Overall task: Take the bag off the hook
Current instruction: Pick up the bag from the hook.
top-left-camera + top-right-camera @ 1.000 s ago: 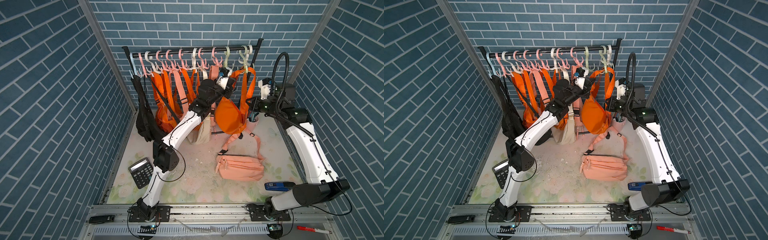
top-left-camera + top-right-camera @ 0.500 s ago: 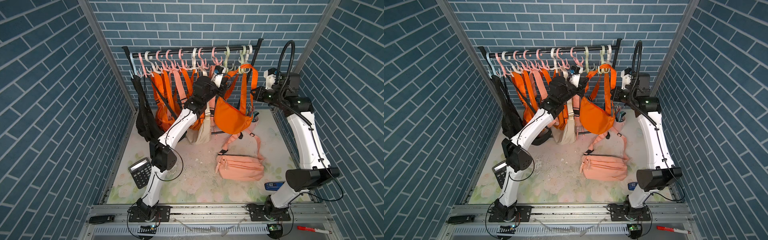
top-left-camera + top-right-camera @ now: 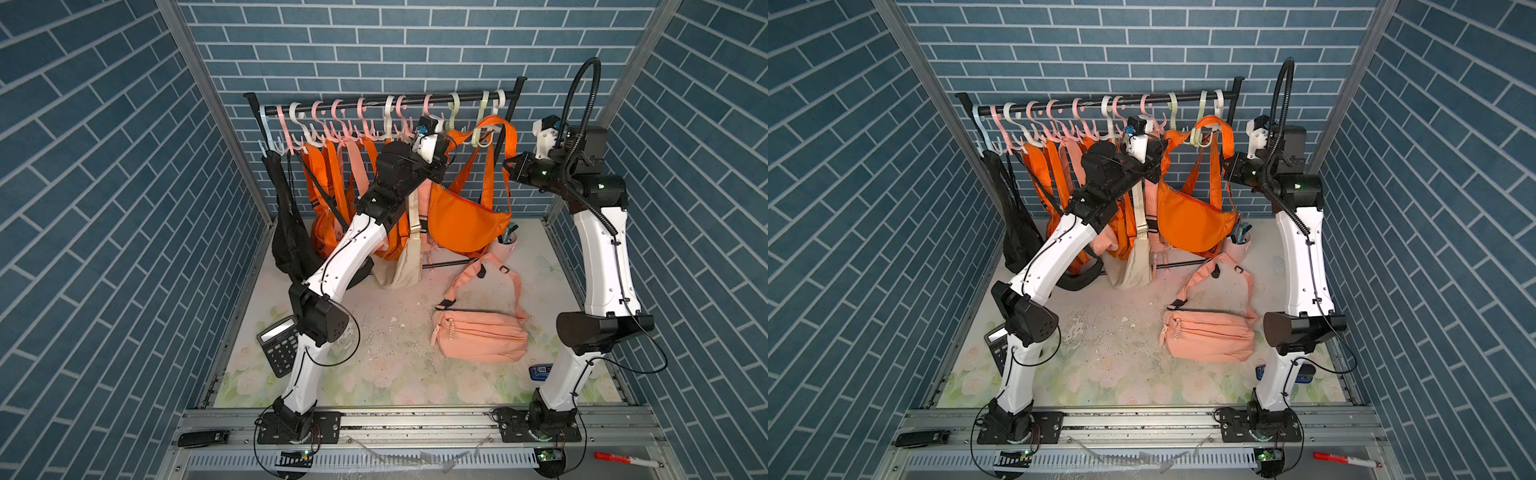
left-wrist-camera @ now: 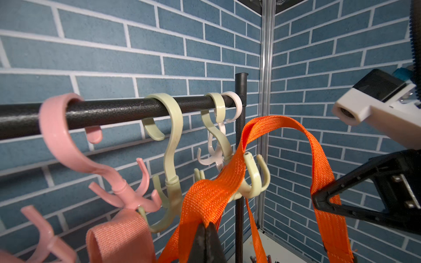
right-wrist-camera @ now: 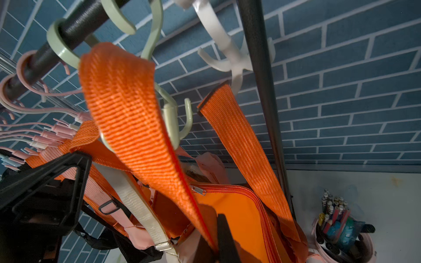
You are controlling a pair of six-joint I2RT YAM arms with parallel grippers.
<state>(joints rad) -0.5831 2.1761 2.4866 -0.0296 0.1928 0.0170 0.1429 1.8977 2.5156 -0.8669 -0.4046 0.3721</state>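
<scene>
Item: orange sling bag (image 3: 465, 220), hung by its strap (image 3: 500, 121) from the pale green hook (image 3: 482, 135) near the 3 o'clock end of the rail (image 3: 415, 100) in both top views. The pouch hung at 6 o'clock below the hook, its long axis roughly parallel to the rail. Left gripper (image 3: 448, 145): closed, pinching the strap just beside the hook, which stood at about 2 o'clock from its fingertips. Right gripper (image 3: 509, 166): closed, pinching the opposite run of the strap, with the hook between 10 and 11 o'clock from it. The strap ran 9-to-3 between the two pinches. In the left wrist view, the run rising from the left gripper (image 4: 206, 226) lay cradled in the prongs (image 4: 249, 164), touching them. It then arched above the prong tips and dropped to the right gripper (image 4: 319, 198). Assessment: the right-hand run appeared clear of the hook. Release turned on the left-hand run, the one lodged in the prongs, which would need carrying toward 12 o'clock over the tips before coming away.
</scene>
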